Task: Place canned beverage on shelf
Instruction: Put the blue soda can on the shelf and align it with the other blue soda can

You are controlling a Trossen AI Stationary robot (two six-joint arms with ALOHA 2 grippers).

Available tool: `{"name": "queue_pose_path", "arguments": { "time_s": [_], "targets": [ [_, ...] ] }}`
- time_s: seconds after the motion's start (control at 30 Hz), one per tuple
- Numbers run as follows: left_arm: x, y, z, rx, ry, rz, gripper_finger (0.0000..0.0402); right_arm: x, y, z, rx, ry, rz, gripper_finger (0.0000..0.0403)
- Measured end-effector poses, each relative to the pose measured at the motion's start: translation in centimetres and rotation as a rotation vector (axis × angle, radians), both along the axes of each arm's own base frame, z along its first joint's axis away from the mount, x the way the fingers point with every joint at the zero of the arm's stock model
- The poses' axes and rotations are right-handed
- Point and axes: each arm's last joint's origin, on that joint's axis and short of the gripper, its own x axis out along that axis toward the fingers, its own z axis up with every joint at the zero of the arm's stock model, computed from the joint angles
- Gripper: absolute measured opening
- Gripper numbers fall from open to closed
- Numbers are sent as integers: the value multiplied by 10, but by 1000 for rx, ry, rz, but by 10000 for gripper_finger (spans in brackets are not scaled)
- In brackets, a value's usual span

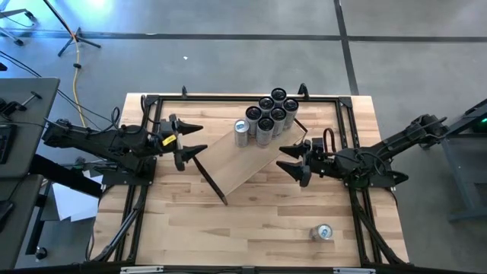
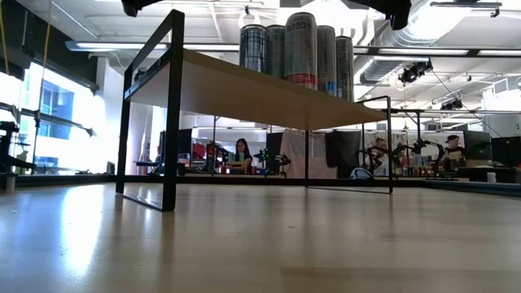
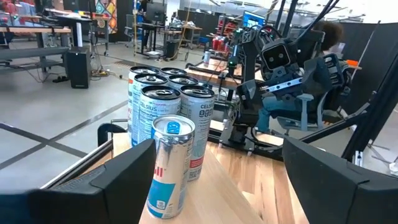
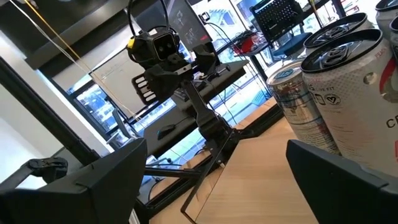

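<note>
On the wooden table (image 1: pixel 251 221), shelf (image 1: pixel 240 164) loaded with 7 cans (image 1: pixel 268 118), 1 can (image 1: pixel 323 232) left near right; left gripper (image 1: pixel 186 142) and right gripper (image 1: pixel 293 161) both apart, empty.

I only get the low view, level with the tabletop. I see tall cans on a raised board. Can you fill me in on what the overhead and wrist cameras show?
Observer: From above, seven cans cluster at one end of the shelf; the rest of the board is bare.
Operator: Where are the arms?
Observer: One at each side of the shelf. The left gripper and the right gripper both stand open, holding nothing.
Operator: Any cans left over?
Observer: Yes, one lone can stands on the tabletop, on the right arm's side, away from the shelf.
</note>
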Motion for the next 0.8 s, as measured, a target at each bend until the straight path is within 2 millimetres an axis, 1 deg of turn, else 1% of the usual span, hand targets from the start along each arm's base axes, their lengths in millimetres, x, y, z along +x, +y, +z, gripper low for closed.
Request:
{"name": "queue_pose_path", "arguments": {
  "time_s": [0.13,0.33,0.47,0.6,0.67,0.73,0.8],
  "targets": [
    [0,0,0,-5,-2,-3,321,0,0,0,-2,1,0,372],
    [1,-3,0,-119,-28,-82,321,0,0,0,-75,17,-4,372],
    [0,-3,0,-185,-42,-104,321,0,0,0,-190,43,-10,372],
    [0,-3,0,-258,-59,-106,321,0,0,0,-369,86,-26,371],
    [0,-3,0,-266,-61,-106,321,0,0,0,-452,106,-31,372],
    [0,-3,0,-254,-59,-107,321,0,0,0,-483,112,-32,372],
    [0,-3,0,-237,-55,-107,321,0,0,0,-479,110,-32,371]
  ]
}}
